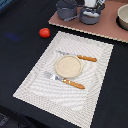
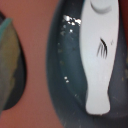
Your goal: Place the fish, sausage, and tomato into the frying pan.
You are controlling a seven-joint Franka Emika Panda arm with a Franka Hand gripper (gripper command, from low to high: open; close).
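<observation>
- The gripper [image 1: 91,10] hangs over the frying pan [image 1: 90,18] — open or closed cannot be told.
- The fish [image 2: 101,55] lies inside that pan.
- The tomato [image 1: 44,32] sits on the dark tabletop [image 1: 20,55], just beside the placemat [image 1: 95,80].

1. The tomato [image 1: 44,32] is a small bright red ball, slightly glossy, resting on the dark counter [image 1: 20,55] just off the far corner of the striped placemat [image 1: 95,90], towards the exterior view's left.
2. The frying pan [image 1: 90,18] is shallow, round and blue-grey, sitting on the brown board [image 1: 107,27] at the back, right beside the taller dark pot [image 1: 66,9].
3. The fish [image 2: 101,55] is white with thin dark fin lines, lying lengthwise over the pan's dark, glossy inside [image 2: 67,55] in the wrist view.
4. The sausage cannot be made out in either view.
</observation>
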